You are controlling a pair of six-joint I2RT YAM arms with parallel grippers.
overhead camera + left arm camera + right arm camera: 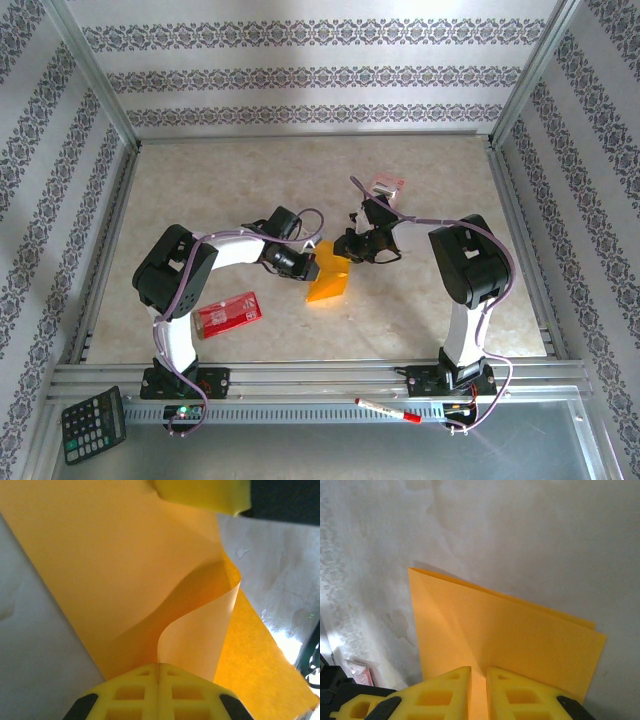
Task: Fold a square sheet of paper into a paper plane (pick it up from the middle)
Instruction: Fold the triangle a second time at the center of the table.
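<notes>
- Seen: thin orange-yellow square sheet of paper (pixel 510 630), doubled over, at the middle of the pale marbled surface (pixel 200 200), between both arms.
- Grip: left tool (pixel 158 666) pinched shut on a curling edge; right tool (pixel 478 672) part open at the opposite edge.
- Step, as judged: an early fold, crease not yet pressed.
- Next move calls for matched edges, then flattening.

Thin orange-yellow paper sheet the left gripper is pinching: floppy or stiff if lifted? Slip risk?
Likely floppy: the thin orange-yellow paper sheet curls into a loose S-bend right above the left gripper. Probably very light: its doubled layers are only thin paper. Slip looks unlikely while pinched, but tugging apart could crease or tear it.
</notes>
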